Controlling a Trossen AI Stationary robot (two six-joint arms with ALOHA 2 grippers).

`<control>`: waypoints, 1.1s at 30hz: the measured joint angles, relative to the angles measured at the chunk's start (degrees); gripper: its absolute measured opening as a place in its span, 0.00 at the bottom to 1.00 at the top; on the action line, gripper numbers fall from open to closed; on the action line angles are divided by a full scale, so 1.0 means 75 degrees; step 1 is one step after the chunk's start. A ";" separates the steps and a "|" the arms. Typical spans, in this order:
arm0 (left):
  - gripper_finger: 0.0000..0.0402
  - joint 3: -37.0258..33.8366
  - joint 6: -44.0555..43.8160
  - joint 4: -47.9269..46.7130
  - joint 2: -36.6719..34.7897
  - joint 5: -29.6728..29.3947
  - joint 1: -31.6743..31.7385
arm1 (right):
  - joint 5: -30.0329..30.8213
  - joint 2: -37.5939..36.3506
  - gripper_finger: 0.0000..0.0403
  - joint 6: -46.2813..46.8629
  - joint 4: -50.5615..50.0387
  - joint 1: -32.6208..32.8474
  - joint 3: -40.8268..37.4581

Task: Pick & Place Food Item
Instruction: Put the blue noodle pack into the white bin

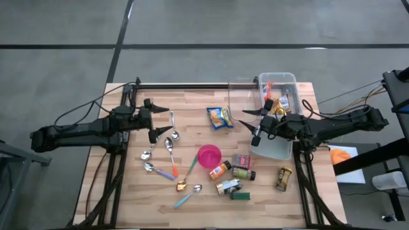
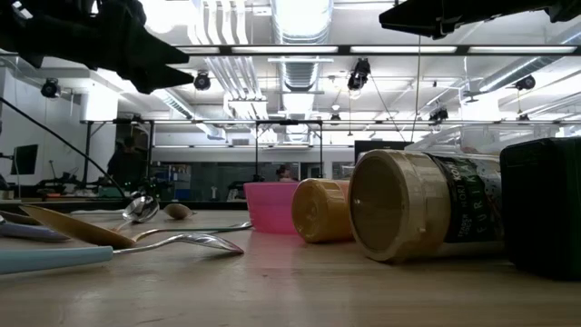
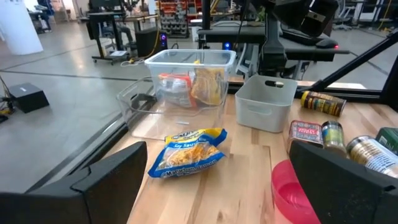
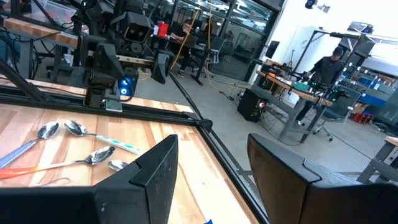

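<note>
A yellow snack bag [image 1: 218, 117] lies flat on the wooden table, at the far middle; the left wrist view shows the snack bag [image 3: 189, 152] ahead of my fingers. My left gripper [image 1: 160, 121] hovers left of the bag, open and empty, pointing at it. My right gripper [image 1: 251, 126] hovers right of the bag, above the table, open with nothing between its fingers [image 4: 155, 177]. Behind the bag stands a clear container [image 3: 189, 78] holding packaged food, and beside it a grey bin [image 3: 266, 102].
Several spoons [image 1: 167, 150] lie on the left half of the table. A pink bowl [image 1: 209, 155] sits at the middle, with jars and bottles [image 1: 238, 174] near the front right. A clear bin stands beside the container at the far edge.
</note>
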 joint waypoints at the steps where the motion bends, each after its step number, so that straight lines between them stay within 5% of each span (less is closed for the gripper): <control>1: 0.99 0.0000 0.0000 0.0000 0.0000 0.0000 0.0000 | 0.0000 0.0000 0.48 0.0000 0.0000 -0.0001 0.0000; 18: 0.99 0.0001 -0.0009 0.0000 0.0000 0.0000 0.0000 | -0.0019 0.0072 0.48 0.2158 -0.0016 -0.0001 0.0009; 25: 0.99 0.0003 -0.0026 -0.0004 0.0002 0.0000 0.0000 | -0.0151 0.0706 0.48 0.1750 0.0276 -0.0060 0.0009; 33: 0.99 0.0003 -0.0023 -0.0029 0.0003 0.0000 0.0000 | -0.0149 0.2691 0.48 0.0373 0.0272 -0.0186 0.0341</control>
